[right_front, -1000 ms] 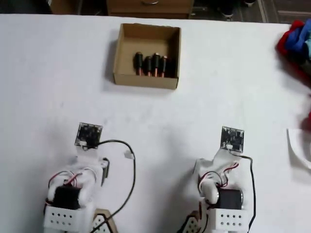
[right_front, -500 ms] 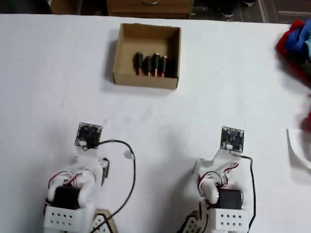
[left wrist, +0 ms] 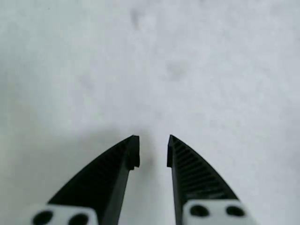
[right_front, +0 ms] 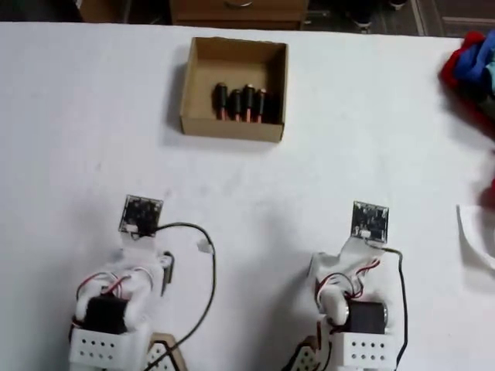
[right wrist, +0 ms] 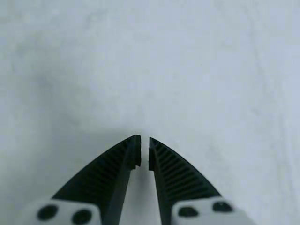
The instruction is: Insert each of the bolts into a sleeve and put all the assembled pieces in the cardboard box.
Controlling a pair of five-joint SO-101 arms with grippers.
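Note:
The cardboard box stands at the back middle of the white table. Inside it lie several black sleeves with copper-coloured bolts, side by side. Both arms are drawn back at the near edge, far from the box. The left arm is at the near left; its gripper hangs over bare table, slightly open, holding nothing. At the near right is the right arm; its gripper has the fingertips almost touching, with nothing between them.
A red and blue cloth bundle lies at the far right edge. A white curved object sits at the right edge. A black cable loops beside the left arm. Wooden furniture stands behind the table.

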